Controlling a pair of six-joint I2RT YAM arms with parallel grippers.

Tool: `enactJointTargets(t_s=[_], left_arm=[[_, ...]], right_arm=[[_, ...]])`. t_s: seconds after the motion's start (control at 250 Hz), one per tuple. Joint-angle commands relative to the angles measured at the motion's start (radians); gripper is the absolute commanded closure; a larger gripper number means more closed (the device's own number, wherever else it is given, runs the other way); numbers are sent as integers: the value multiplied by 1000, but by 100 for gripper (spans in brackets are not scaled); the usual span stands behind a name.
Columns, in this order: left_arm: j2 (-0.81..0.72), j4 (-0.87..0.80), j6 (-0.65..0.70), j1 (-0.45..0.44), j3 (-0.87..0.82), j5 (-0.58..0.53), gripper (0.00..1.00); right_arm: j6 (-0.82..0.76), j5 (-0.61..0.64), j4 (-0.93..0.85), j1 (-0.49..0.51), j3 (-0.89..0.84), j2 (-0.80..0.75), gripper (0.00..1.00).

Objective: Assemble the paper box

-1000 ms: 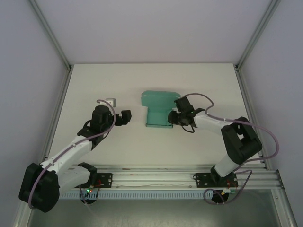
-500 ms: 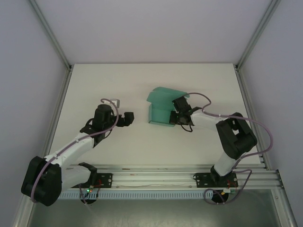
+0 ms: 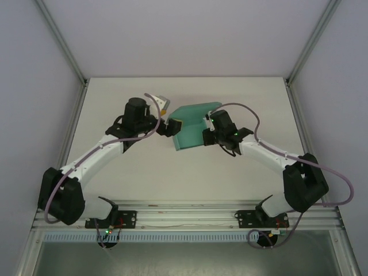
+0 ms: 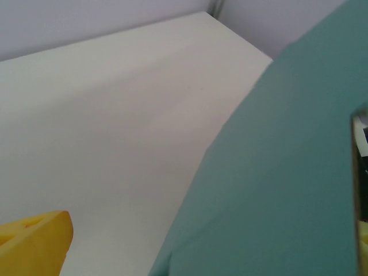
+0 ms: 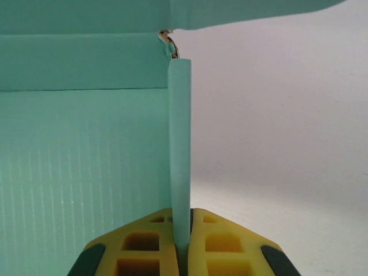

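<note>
The box (image 3: 192, 127) sits on the table (image 3: 144, 178) between the 2 grippers, partly raised off the surface and tipped.

The right gripper (image 3: 207, 138) is clamped on it. In the right wrist view its 2 yellow pads (image 5: 144, 241) are pressed together on a side wall, which stands upright and is seen edge-on. The base panel (image 5: 86, 172) spreads to the left of the fingers, a back wall rises beyond it, and the lid flap overhangs above.

The left gripper (image 3: 172, 127) is at the box's opposite edge. In the left wrist view 1 yellow finger (image 4: 34, 241) sits well apart from the teal card (image 4: 276, 172), so the jaws look spread and nothing is clamped. That finger does not touch the card.

As for progress, the job looks about half done. 1 side wall and the back wall are up. The lid is not folded down or tucked, and the wall by the left gripper is up too.

The box's long axis runs from 1 gripper to the other, slanted a little. Its hollow faces up, and the lid edge lies on the side away from both arm bases.
</note>
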Motion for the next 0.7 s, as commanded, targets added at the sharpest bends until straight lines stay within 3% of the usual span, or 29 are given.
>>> enactJointTargets(t_s=[0.0,0.036,0.06,0.132,0.176,0.54,0.696], left_arm=[[30,-80,108,-54,72,-6,7],[40,-81,114,-67,85,-27,16],[45,-83,120,-75,92,-38,28],[58,-85,122,-89,110,-76,78],[60,-88,130,-94,116,-82,100],[0,-50,113,-107,114,-57,100],[13,-38,97,-108,116,-61,100]], right_arm=[[-41,-5,-38,23,16,-19,98],[-47,-9,-44,26,18,-18,98],[-49,-3,-44,28,17,-19,98],[-37,17,-39,28,8,-24,98],[-31,29,-39,29,6,-23,98],[-37,340,-165,50,46,146,94],[-19,571,-229,92,103,232,94]])
